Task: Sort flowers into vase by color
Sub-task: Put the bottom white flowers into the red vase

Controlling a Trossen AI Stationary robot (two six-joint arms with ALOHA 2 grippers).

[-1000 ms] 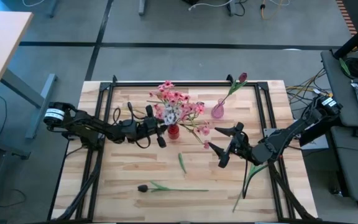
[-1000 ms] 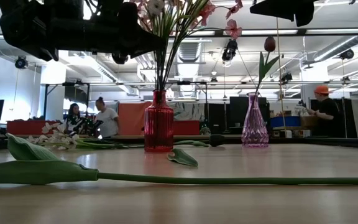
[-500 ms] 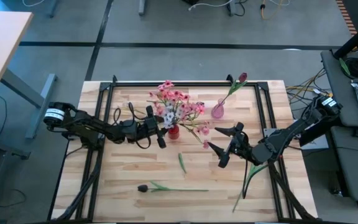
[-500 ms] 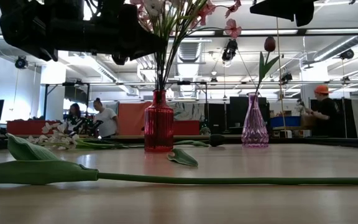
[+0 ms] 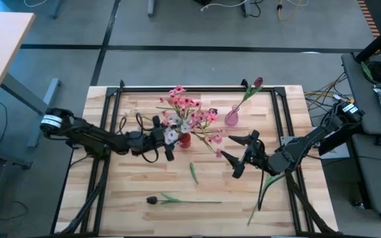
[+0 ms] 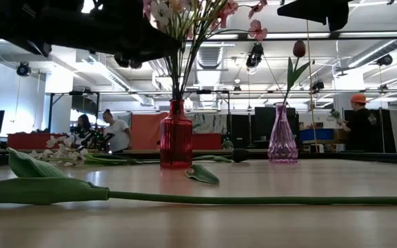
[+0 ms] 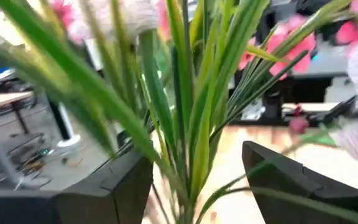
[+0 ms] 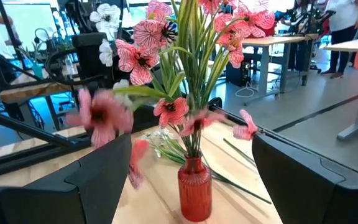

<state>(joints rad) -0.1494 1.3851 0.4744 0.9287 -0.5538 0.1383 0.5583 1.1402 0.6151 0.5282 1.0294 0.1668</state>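
Note:
A red vase (image 5: pixel 184 139) in mid-table holds pink sprays (image 5: pixel 187 106) and a white sprig (image 5: pixel 172 135). My left gripper (image 5: pixel 167 140) hovers at its left, open. The green stems (image 7: pixel 185 124) rise between its fingers, and no touch shows. A pink vase (image 5: pixel 232 118) holds a dark red tulip (image 5: pixel 258 82). A near-black tulip (image 5: pixel 152 199) lies flat near the front edge. My right gripper (image 5: pixel 229 157) hangs open to the right of the red vase, facing it, with nothing in it.
A loose green leaf (image 5: pixel 194 173) lies in front of the red vase. A green stem (image 5: pixel 264 192) lies at the front right under the right arm. White sprigs (image 6: pixel 60 153) lie at the far left. People stand in the room beyond the table.
My left arm has drawn back a little toward the table's left edge, away from the red vase. The flowers in the vase have swayed slightly, and the vase itself has stayed put.

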